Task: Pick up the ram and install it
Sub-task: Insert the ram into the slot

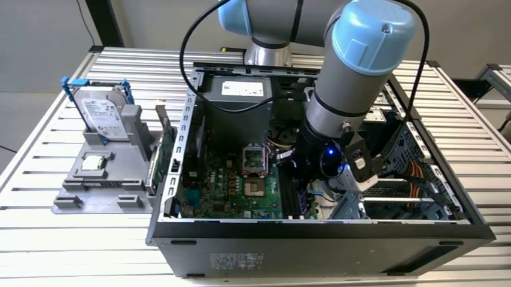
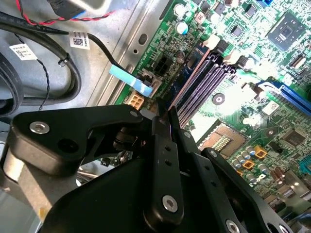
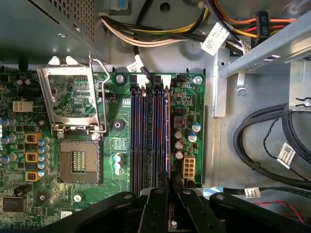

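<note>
arm: a grey tube with pale blue joint caps, reaching down from the far side into the open computer case (image 1: 319, 248), a black sheet-metal box.
gripper (image 3: 172, 182): matt black plastic with round silver screws, hanging low over the memory slots (image 3: 146, 141) in both wrist views.
fingers (image 3: 158, 204): flat black bars pressed nearly together, pinching a thin strip between them.
ram (image 3: 171, 216): the thin dark strip, seen edge-on between the fingers; in the second wrist view its narrow edge (image 2: 168, 127) looks coppery. it is lined up with the slots, reaching to their far end; whether it touches a slot i cannot tell.
memory slots: four long, narrow parallel channels, dark with white end clips.
motherboard (image 1: 231, 185): glossy green, dotted with small round capacitors.
cpu socket (image 3: 77, 162): square, its metal frame hinged up.
worktop (image 1: 64, 251): ribbed aluminium slats.
tray (image 1: 96, 191): grey moulded plastic, outside the case on the exterior view's left.
hard drive (image 1: 104, 116): silver, blue-framed, standing upright at the tray's far end.
green card (image 1: 165, 158): upright on edge, between tray and case.
</note>
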`<action>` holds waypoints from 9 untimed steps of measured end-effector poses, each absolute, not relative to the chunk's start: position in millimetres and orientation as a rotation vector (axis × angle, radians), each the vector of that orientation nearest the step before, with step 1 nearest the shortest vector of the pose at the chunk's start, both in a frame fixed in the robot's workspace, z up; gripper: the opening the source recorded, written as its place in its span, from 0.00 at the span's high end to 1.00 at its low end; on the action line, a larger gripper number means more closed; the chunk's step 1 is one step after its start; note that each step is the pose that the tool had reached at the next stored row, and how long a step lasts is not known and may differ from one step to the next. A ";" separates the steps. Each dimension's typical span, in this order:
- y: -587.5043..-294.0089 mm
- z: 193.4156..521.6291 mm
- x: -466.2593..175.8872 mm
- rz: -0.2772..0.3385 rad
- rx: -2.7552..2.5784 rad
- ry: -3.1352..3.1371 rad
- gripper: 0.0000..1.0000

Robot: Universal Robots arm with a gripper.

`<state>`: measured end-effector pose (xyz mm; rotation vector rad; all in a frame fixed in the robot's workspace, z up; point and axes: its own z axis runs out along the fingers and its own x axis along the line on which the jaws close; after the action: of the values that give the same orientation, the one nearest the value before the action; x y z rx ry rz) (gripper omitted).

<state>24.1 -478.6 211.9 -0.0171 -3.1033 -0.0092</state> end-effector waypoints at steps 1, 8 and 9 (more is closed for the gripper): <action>-478.6 211.9 23.9 -0.009 -0.017 -3.103 1.00; -478.3 212.0 22.9 -0.009 -0.017 -3.103 1.00; -478.1 212.0 22.9 -0.009 -0.017 -3.103 1.00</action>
<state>22.9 -478.1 212.0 -0.0173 -3.1033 -0.0090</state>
